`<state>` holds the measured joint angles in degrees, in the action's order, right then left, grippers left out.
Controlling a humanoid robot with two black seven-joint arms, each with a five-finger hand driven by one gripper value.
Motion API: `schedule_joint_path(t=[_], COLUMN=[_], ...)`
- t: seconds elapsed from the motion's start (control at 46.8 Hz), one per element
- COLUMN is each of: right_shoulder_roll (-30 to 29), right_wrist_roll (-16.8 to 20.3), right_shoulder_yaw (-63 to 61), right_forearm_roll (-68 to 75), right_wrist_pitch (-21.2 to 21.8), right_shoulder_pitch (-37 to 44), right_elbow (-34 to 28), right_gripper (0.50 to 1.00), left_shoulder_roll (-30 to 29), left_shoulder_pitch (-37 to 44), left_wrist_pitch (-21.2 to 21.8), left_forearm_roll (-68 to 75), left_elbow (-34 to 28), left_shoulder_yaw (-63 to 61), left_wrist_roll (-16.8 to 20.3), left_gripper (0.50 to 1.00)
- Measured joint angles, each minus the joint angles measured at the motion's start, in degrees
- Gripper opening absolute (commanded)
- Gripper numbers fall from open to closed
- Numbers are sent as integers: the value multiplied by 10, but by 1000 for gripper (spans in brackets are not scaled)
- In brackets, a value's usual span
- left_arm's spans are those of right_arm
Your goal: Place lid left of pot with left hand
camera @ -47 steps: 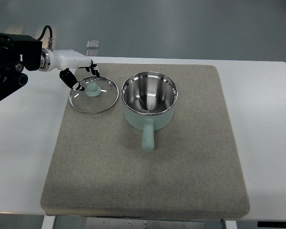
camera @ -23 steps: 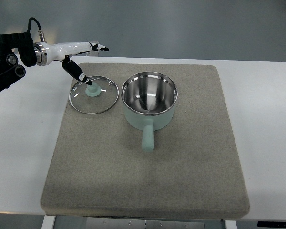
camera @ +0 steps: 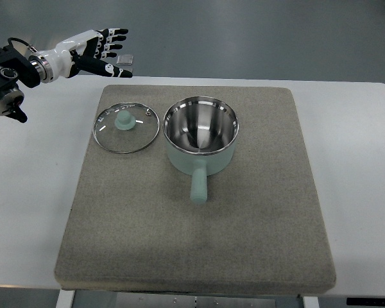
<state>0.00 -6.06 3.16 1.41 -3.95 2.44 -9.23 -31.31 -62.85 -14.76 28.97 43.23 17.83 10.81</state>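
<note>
A glass lid [camera: 126, 127] with a mint knob lies flat on the grey mat [camera: 244, 224], just left of the pot and apart from it. The mint pot [camera: 201, 138] stands upright with a steel inside and its handle pointing toward me. My left hand [camera: 102, 48] is raised at the upper left, up and left of the lid, with its fingers spread and nothing in them. The right arm does not show.
The mat lies on a white table [camera: 25, 192]. A small clear object [camera: 124, 59] sits at the table's far edge beside my left hand.
My left hand has let go of the lid's knob, opened, and drawn back up and to the left. The lid stays where it lay.
</note>
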Motion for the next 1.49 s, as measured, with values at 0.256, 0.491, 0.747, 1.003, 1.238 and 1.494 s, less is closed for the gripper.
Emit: schedule_joint_path(t=[0.256, 0.491, 0.747, 1.003, 1.238, 1.494], right_shoulder_roll=[0, 0, 0, 0, 0, 0], right_wrist_roll=[0, 0, 0, 0, 0, 0], right_shoulder_yaw=[0, 0, 0, 0, 0, 0], right_forearm_roll=[0, 0, 0, 0, 0, 0], right_wrist_pitch=[0, 0, 0, 0, 0, 0], right_shoulder_pitch=[0, 0, 0, 0, 0, 0], right_elbow=[0, 0, 0, 0, 0, 0], right_gripper=[921, 921, 921, 921, 921, 921], left_shoulder_roll=[1, 1, 14, 40, 69, 70], left_shoulder_pitch=[8, 15, 41, 76, 114, 111], left_wrist_pitch=[-18, -101, -166, -191, -202, -202], left_forearm_roll=[-138, -252, -328, -335, -332, -334], left_elbow=[-3, -29, -68, -97, -110, -110], left_shoulder_yaw=[13, 19, 87, 174, 260, 262], left_wrist_roll=[-1, -12, -91, -148, -200, -200], left_gripper=[994, 994, 994, 994, 994, 994])
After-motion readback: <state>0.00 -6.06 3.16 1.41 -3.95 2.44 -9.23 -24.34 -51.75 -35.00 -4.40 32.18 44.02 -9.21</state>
